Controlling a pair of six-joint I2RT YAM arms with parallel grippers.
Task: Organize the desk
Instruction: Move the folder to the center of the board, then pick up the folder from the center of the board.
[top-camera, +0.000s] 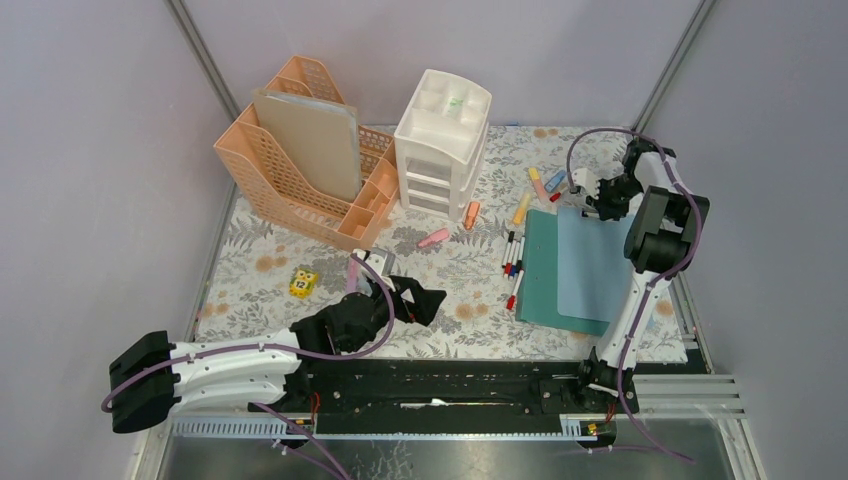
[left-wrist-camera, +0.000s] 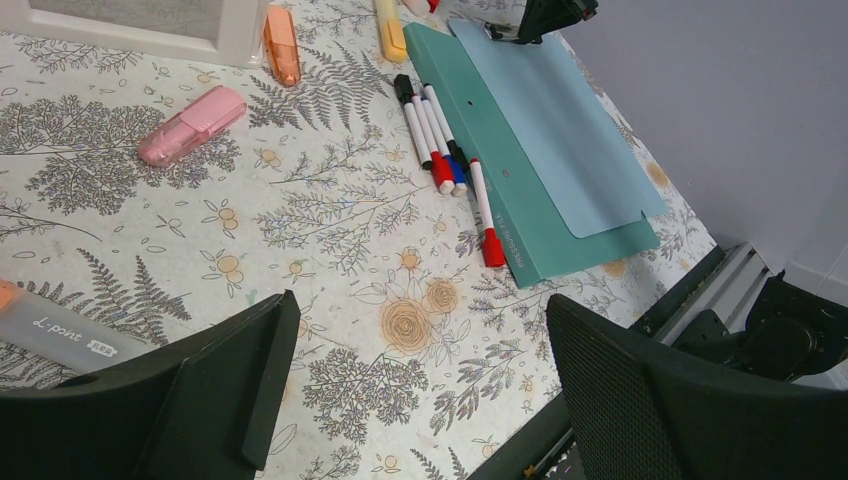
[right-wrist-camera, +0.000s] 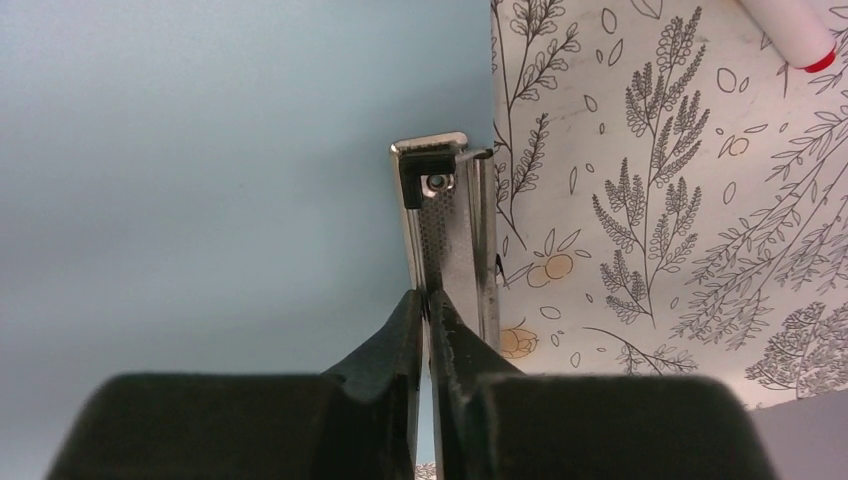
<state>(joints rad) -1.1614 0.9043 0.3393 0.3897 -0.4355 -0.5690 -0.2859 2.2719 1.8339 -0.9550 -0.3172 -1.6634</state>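
Two tools, one desk (top-camera: 470, 290): the desk, in fern-and-flower cloth, fills the floor of the top view between the grey walls, with a black rail at its near edge and both arms over it. Right tool (right-wrist-camera: 432, 300): jaws almost together, pinching the thin metal clip (right-wrist-camera: 440, 200) at the edge of the blue sheet (right-wrist-camera: 200, 150). Left tool (left-wrist-camera: 422, 310): jaws wide, holding nothing, well above bare cloth near the desk's middle. The sheet lies on a teal folder (top-camera: 540, 285) at the right side. Markers (left-wrist-camera: 440, 140) lie against the folder's left edge, and highlighters (top-camera: 540, 185) are scattered just beyond its far end. Rack (top-camera: 290, 170) and drawers (top-camera: 440, 140) stand at far left and far centre. Step in hand, as judged: securing the clip so that sheet and folder can be moved; which of the two the clip belongs to cannot be told. To do it well: pinch squarely across the clip, lift little before drawing away since the touching markers may roll, and steer clear of the highlighters. Views: only the right wrist shows the pinch itself, where the top view gives merely the tool over the sheet's far corner. The left wrist shows marker cap colours and a pink highlighter (left-wrist-camera: 190, 125) plainly. Only the top view shows the rack and a yellow cube (top-camera: 303, 282).
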